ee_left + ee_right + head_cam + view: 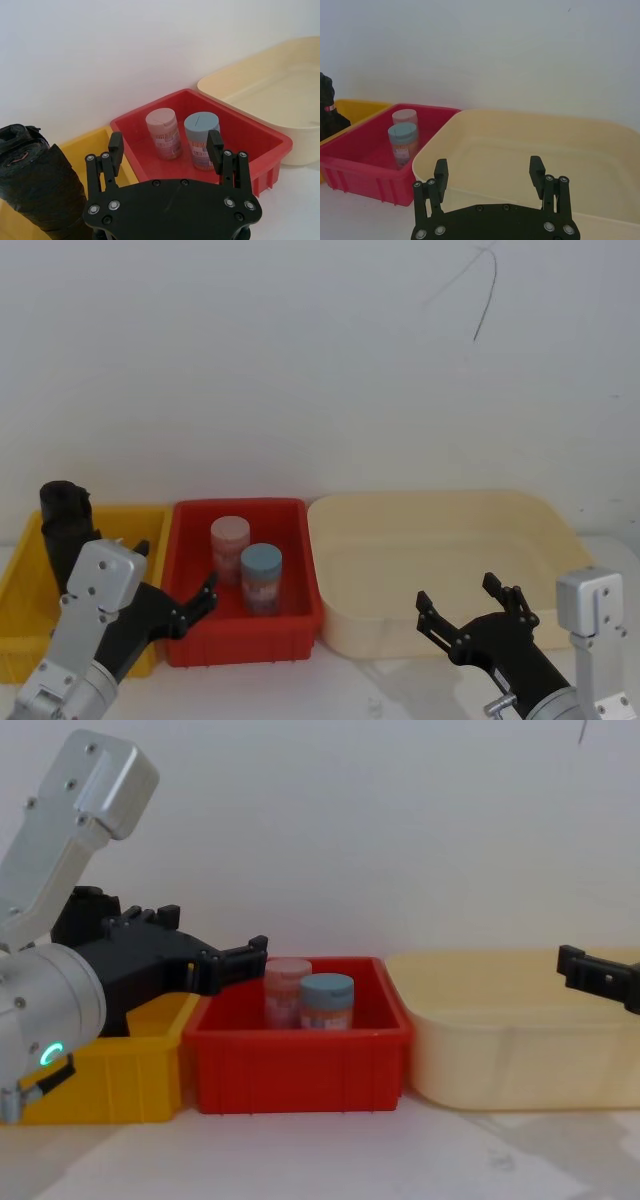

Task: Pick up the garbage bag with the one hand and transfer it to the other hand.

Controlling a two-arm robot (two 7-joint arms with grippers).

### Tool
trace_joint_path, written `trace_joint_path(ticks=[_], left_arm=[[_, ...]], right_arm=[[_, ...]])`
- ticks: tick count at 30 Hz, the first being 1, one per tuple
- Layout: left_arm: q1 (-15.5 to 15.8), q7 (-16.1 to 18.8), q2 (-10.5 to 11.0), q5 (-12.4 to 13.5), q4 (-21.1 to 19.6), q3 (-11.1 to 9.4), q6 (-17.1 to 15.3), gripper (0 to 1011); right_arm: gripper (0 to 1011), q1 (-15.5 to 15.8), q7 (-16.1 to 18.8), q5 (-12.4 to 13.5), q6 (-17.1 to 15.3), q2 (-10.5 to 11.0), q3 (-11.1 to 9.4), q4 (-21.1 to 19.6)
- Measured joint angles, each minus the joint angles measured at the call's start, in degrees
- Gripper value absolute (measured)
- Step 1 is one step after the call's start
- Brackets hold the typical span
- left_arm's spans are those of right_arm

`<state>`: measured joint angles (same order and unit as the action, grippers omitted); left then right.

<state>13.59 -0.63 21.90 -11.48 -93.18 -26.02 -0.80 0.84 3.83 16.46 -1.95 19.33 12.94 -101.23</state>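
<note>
Standing upright, the garbage bag (64,518) is a black roll at the back of the yellow bin (18,592) on my far left, and nothing grips it. My left gripper (176,566) hovers just beside the bag. Its fingers are spread wide and empty, above the edge where the yellow bin meets the red bin (292,628). Two jars stand in the red bin, a pink-lidded jar (229,536) behind a blue-lidded jar (261,570). My right gripper (456,592) hangs spread and empty too, in front of the cream tub (400,530), well apart from the bag.
</note>
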Motion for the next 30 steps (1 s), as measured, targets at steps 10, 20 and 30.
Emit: trace_joint_path(ticks=[10, 20, 30], left_arm=[[0.0, 0.0, 0.0, 0.0, 0.0, 0.0, 0.0, 1001], [0.0, 0.0, 0.0, 0.0, 0.0, 0.0, 0.0, 1001], [0.0, 0.0, 0.0, 0.0, 0.0, 0.0, 0.0, 1001]], right_arm=[[1000, 0.0, 0.0, 0.0, 0.0, 0.0, 0.0, 0.0], [1000, 0.0, 0.0, 0.0, 0.0, 0.0, 0.0, 0.0], [1000, 0.0, 0.0, 0.0, 0.0, 0.0, 0.0, 0.0]])
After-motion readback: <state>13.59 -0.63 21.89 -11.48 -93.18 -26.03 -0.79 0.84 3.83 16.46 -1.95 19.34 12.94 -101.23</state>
